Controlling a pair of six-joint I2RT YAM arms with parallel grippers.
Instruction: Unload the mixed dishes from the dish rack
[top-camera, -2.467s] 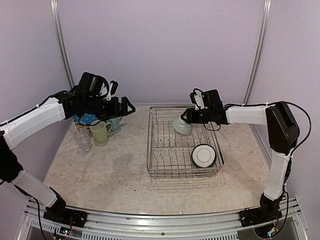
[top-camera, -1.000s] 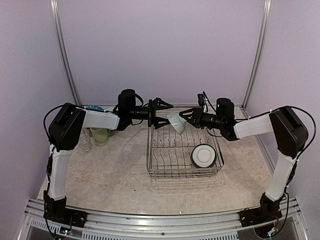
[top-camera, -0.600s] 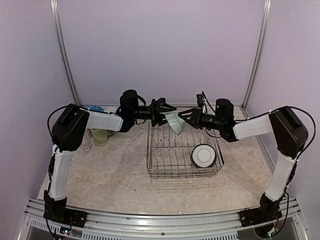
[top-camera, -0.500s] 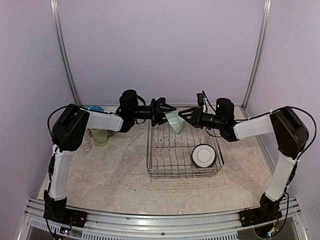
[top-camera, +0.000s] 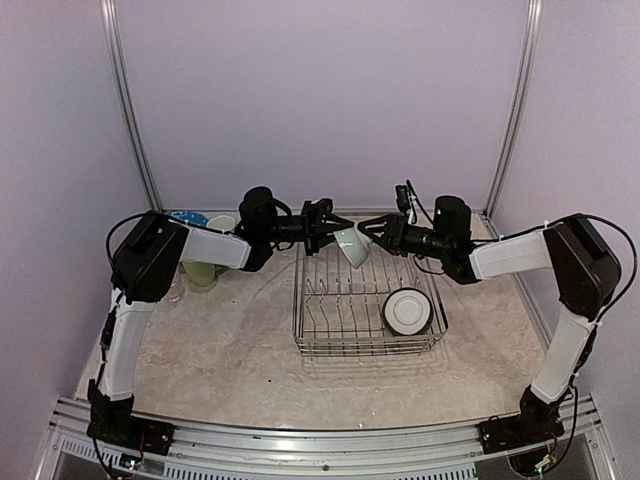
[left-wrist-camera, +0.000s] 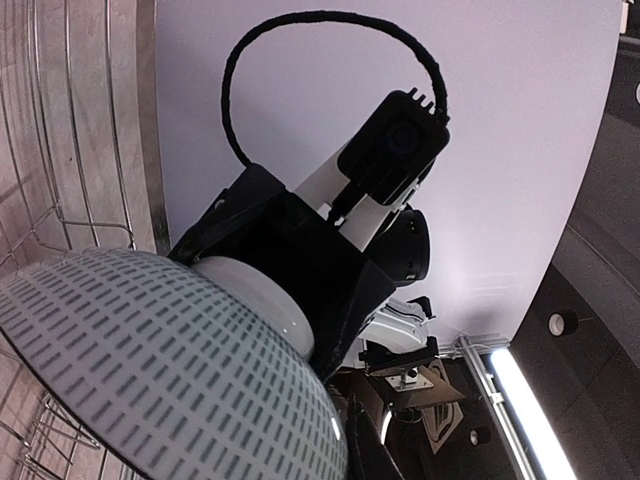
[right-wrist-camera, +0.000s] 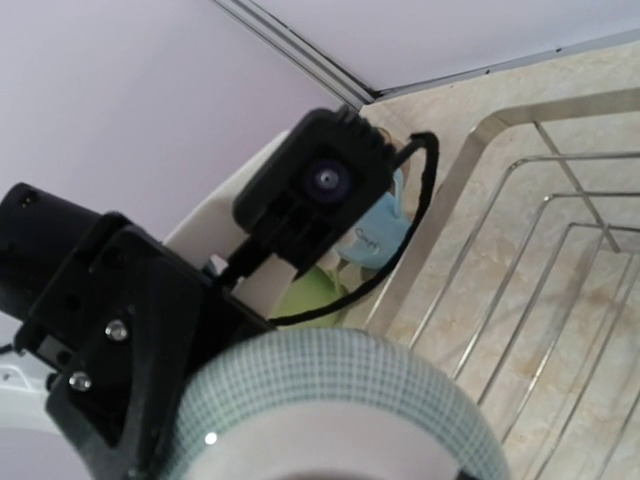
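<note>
**Item 1: bowl** (top-camera: 350, 246). Pale, with rows of fine grey-green dashes over the outside and a plain white foot ring. It is tipped on its side, foot toward the right and mouth toward the left. It hangs in the air over the far part of the rack (top-camera: 340, 335), left of the middle of the rack's far edge.

**Item 2: left claw** (top-camera: 338, 228). It reaches in level from the left, and its fingers are drawn in close on the bowl's rim. In the right wrist view one black finger lies flat against that rim.

**Item 3: right claw** (top-camera: 364, 232). It reaches in level from the right, jaws partly spread and clamped on the bowl's foot ring. The left wrist view shows both black fingers pressed around the ring. The bowl sits between the two claws, gripped by both.

**Item 4: rack.** Silver wire basket with upright dividers, standing on the tabletop (top-camera: 230, 340) right of centre, toward the far edge.

**Item 5: white plate** (top-camera: 407, 310). It stands on edge among the dividers in the rack's near right corner.

**Item 6: green mug** (top-camera: 203, 272) and **blue mug** (top-camera: 185, 216). Both are at the tabletop's far left corner, partly hidden behind the left arm and well apart from the rack.
</note>
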